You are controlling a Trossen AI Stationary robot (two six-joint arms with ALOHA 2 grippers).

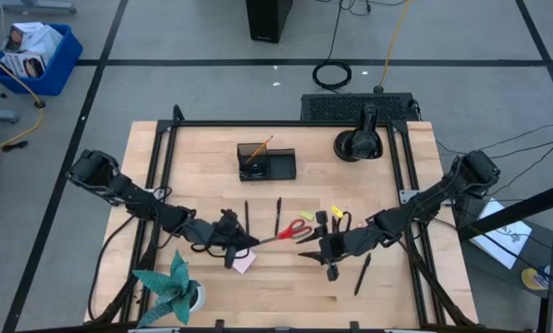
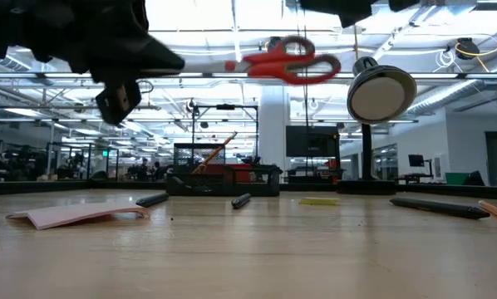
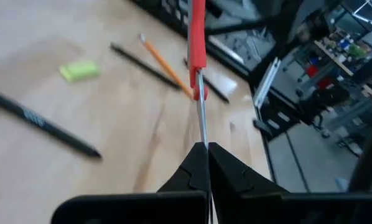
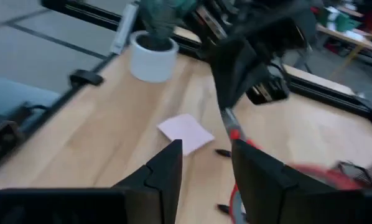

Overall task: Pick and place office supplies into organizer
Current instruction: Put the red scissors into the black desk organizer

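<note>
The red-handled scissors (image 1: 293, 231) hang in the air above the table's middle, with my left gripper (image 1: 242, 243) shut on their blades. My right gripper (image 4: 204, 163) stands open just right of the handles, nothing between its fingers. The black organizer (image 1: 265, 163) stands at the far middle with an orange pencil upright in its cup. Two black pens (image 1: 247, 215) (image 1: 277, 215) lie in front of it, and a third pen (image 1: 362, 273) lies near right. A pink sticky-note pad (image 1: 244, 264) lies flat below my left gripper. Small yellow bits (image 1: 335, 215) lie right of the scissors. My left gripper pinches the scissors' closed metal blades (image 3: 202, 134) near their tip between its two fingers. The fingers come nearly level from the table's left and lie along the blades. The scissors stick out roughly level, red handles (image 2: 288, 60) away from the gripper, lifted clear of the table.
A round black object with an upright post (image 1: 360, 143) stands at the far right. A teal paper plant in a white pot (image 1: 173, 289) stands at the near left corner. A black frame rail (image 1: 286, 123) borders the wooden table.
</note>
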